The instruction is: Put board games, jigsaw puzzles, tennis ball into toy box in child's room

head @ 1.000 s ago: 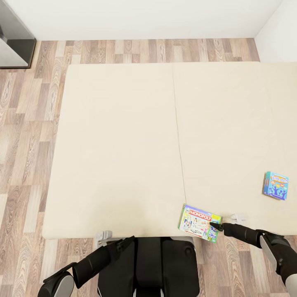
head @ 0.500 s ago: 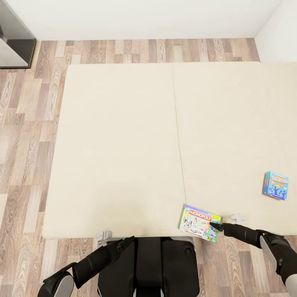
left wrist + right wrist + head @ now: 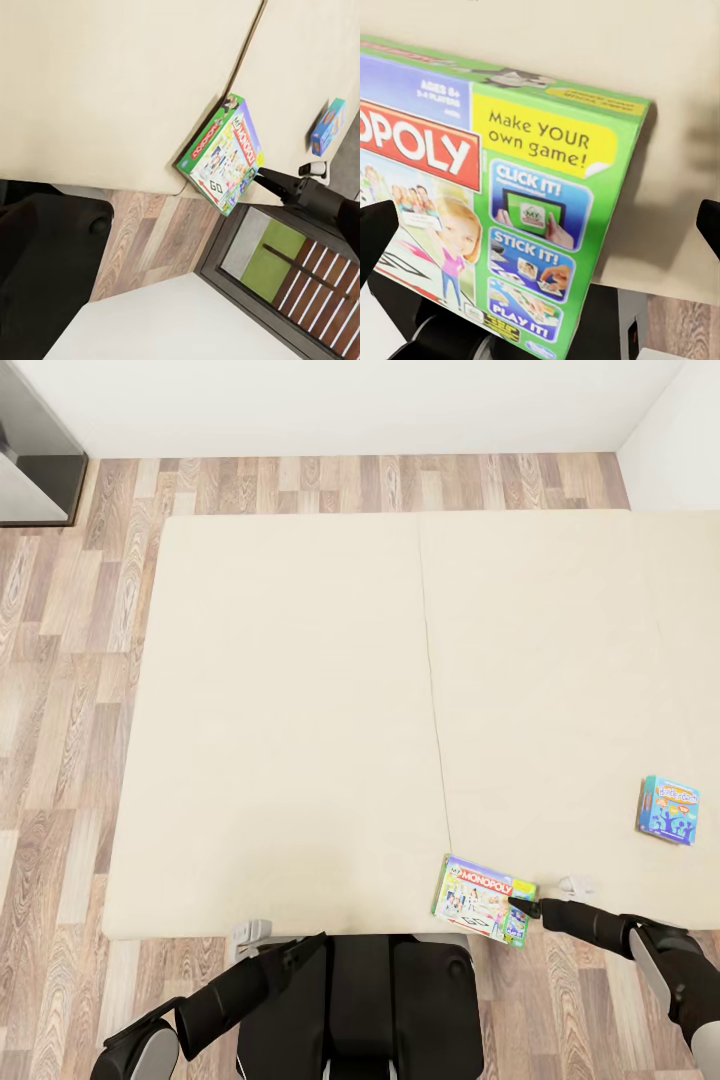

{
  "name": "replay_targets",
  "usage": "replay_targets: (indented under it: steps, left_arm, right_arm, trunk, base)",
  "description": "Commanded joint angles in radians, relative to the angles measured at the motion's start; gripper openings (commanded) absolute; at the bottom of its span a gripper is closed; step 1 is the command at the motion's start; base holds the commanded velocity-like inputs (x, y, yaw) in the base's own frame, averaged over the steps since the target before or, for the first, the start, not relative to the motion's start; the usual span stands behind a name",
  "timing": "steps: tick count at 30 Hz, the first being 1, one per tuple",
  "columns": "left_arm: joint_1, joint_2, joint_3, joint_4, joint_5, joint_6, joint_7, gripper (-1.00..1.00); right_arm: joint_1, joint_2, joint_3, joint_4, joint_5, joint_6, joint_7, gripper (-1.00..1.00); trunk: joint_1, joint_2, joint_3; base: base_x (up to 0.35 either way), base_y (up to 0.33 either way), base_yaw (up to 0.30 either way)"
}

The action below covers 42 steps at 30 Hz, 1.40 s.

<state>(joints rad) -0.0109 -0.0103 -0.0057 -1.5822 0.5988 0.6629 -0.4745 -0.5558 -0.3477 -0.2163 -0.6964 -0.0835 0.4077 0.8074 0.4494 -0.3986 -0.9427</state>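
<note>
Monopoly box (image 3: 484, 900), flat glossy cardboard, is overhanging the near edge of the matte beige bed (image 3: 300, 710). Right gripper (image 3: 527, 907) is sitting open at its right end, 2 dark fingertips (image 3: 376, 232) straddling it in the wrist view (contact unclear). Smaller blue game box (image 3: 668, 810) is lying further right. Left gripper (image 3: 253, 932): cannot tell its state.

Wood-plank floor (image 3: 60, 690) in mixed brown tones w/ white walls (image 3: 340, 405) behind & at right — even, flat light. Dark grey furniture piece (image 3: 35, 460) in far left corner, partly cut off.
</note>
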Motion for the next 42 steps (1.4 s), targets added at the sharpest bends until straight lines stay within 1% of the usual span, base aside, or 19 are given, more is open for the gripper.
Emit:
replay_targets:
  steps: [1, 42]
  left_arm:
    - [0.0, 0.0, 0.001, -0.001, 0.006, 0.007, 0.0, 1.0]
    - [0.0, 0.0, 0.003, -0.001, 0.006, 0.007, -0.001, 1.0]
  right_arm:
    - [0.0, 0.0, -0.001, 0.0, -0.009, 0.009, 0.001, 1.0]
    - [-0.001, 0.001, 0.0, 0.0, -0.007, 0.008, 0.004, 1.0]
  trunk:
    - [0.001, -0.001, -0.001]
    - [0.001, -0.001, -0.001]
  base:
    - [0.0, 0.0, 0.0]
    - [0.0, 0.0, 0.0]
